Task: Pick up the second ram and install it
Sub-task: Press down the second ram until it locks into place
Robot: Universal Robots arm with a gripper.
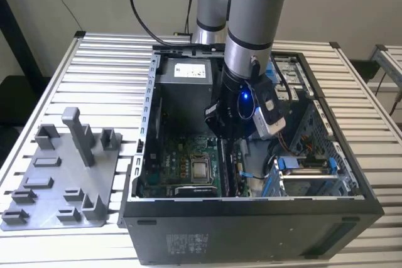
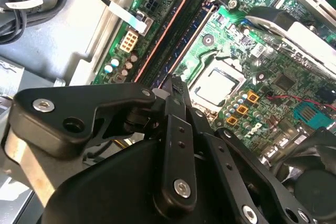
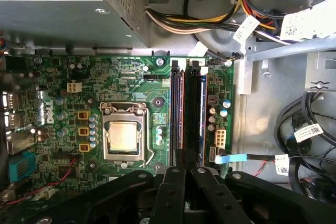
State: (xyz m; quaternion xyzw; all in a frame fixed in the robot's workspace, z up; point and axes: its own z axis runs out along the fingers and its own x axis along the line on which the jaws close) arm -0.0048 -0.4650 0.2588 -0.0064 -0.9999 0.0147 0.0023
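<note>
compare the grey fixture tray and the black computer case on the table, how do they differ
The fixture tray is light grey; the computer case is black. The tray is a low plate with upright posts; the case is a deep open-topped box holding a motherboard. The arm reaches into the case, not the tray. Both rest on the slatted table.
</note>
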